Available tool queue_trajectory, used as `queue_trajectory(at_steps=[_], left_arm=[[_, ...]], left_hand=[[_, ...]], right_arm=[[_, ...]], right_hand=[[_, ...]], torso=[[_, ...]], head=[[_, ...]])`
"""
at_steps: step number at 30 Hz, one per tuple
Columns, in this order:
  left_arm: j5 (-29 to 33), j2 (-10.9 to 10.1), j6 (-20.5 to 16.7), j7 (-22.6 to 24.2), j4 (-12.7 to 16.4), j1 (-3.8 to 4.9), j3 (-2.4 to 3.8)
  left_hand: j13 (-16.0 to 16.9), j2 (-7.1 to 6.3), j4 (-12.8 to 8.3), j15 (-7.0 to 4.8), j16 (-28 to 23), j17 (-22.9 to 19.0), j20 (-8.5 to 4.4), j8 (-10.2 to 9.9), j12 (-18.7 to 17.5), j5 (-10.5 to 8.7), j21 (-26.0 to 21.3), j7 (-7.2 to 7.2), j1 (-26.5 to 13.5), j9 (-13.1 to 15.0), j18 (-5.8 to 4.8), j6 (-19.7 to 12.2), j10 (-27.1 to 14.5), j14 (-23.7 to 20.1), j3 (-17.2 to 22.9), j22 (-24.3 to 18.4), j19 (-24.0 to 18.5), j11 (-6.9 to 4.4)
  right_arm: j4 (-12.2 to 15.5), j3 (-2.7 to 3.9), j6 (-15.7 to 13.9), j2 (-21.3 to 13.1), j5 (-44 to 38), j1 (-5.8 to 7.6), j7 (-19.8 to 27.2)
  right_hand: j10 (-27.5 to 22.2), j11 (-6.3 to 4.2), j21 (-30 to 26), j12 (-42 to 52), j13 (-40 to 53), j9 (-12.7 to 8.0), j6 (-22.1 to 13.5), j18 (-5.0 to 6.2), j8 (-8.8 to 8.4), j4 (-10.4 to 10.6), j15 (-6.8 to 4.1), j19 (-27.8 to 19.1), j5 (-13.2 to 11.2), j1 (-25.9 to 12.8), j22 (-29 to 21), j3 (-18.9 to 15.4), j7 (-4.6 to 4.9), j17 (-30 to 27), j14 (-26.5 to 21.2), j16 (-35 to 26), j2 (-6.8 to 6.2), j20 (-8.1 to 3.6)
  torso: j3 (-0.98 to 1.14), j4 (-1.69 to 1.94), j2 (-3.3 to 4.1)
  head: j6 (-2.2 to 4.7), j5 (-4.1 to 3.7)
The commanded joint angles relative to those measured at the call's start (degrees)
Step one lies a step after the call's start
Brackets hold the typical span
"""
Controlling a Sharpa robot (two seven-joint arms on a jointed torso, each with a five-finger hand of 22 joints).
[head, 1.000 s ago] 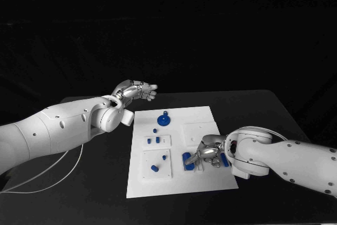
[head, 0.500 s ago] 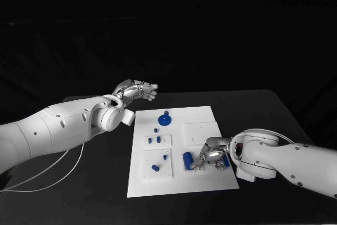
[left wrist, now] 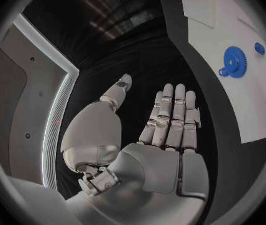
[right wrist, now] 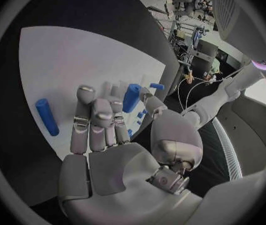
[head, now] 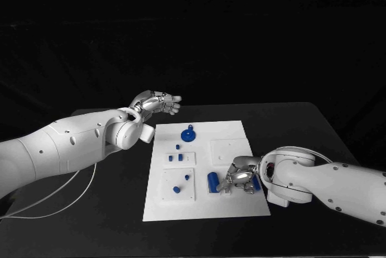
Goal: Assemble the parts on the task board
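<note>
The right hand (head: 239,178) is empty beside a blue peg (right wrist: 132,97), low over the board's (head: 233,132) near right part, while the left hand (head: 158,103) is hovering empty, fingers straight, beyond the far left corner.

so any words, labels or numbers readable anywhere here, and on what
None can be read. The task board, the blue parts such as the gear, and both arms carry no visible text. Clutter in the room behind the right hand is too small to read.

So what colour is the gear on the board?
Blue. The gear shows best in the left wrist view, lying on the white board.
</note>
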Motion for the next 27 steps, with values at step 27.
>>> queue_trajectory(at_steps=[27], left_arm=[[-0.93,0.02,1.03,-0.63,0.00,0.05,0.03]], left_hand=[[-0.08,0.30,-0.12,-0.14,-0.31,0.31,0.00,0.34,0.22,0.98,-0.30,-0.13,0.40,0.09,1.20,-0.35,-0.20,0.46,0.50,0.26,0.44,-0.24]], right_arm=[[0.63,0.02,-1.27,-0.70,0.54,-0.75,2.04]], right_hand=[[0.46,0.27,0.52,-0.30,0.39,0.07,0.44,1.31,-0.59,-0.44,0.17,0.22,-0.18,1.12,0.60,1.39,0.22,0.19,0.33,-0.31,-6.19,0.53]], torso=[[0.01,0.00,-0.01]], head=[[-0.24,0.26]])
